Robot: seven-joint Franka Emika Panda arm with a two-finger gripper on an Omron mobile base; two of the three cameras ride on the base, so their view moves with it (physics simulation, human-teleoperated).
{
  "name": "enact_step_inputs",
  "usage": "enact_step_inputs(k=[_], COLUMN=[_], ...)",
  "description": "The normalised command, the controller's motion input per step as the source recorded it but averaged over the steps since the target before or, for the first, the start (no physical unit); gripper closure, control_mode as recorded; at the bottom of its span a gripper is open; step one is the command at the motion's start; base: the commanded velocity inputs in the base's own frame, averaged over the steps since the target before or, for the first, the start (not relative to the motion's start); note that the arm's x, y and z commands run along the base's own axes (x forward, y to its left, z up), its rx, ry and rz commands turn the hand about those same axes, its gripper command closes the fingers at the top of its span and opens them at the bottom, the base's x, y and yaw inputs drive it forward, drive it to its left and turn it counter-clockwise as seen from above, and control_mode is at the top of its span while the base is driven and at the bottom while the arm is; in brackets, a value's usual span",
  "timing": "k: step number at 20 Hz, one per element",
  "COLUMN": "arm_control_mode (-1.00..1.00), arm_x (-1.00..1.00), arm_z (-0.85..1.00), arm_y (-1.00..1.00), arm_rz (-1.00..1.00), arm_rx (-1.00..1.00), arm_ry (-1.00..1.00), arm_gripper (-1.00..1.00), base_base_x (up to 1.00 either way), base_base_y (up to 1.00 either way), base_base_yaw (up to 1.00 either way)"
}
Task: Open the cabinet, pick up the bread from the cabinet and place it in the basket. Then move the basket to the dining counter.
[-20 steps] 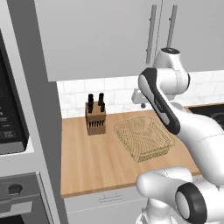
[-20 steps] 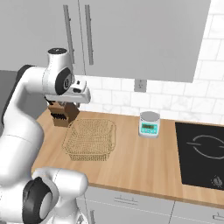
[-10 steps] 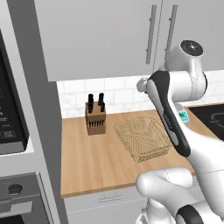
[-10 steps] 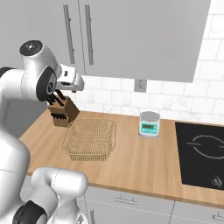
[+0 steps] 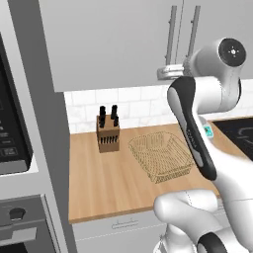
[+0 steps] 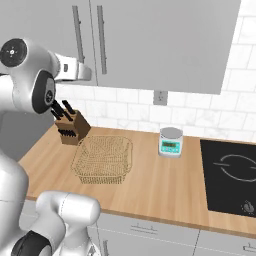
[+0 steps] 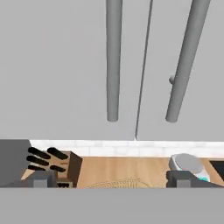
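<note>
The flat, matte grey cabinet is shut, its two round silver bar handles side by side at the door seam. On the smooth wooden countertop the square golden wire-mesh basket sits right of the knife block. The fingers stand wide apart, facing the handles, holding nothing
</note>
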Motion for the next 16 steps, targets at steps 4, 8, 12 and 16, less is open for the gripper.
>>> enact_step_inputs(k=[4,8,12,16], arm_control_mode=[-1.0,-1.0,-1.0,-1.0], arm_x=[0.18,0.31,0.45,0.5], arm_z=[0.66,0.4,0.11,-0.01], arm_y=[0.0,-0.01,0.0,-0.01], arm_rz=[0.0,0.0,0.0,0.0], arm_rx=[0.0,0.0,0.0,0.0], arm_ry=[-0.15,0.0,0.0,0.01], arm_gripper=[-1.0,-1.0,-1.0,-1.0], base_base_x=[0.0,0.0,0.0,0.0], base_base_y=[0.0,0.0,0.0,0.0], base_base_yaw=[0.0,0.0,0.0,0.0])
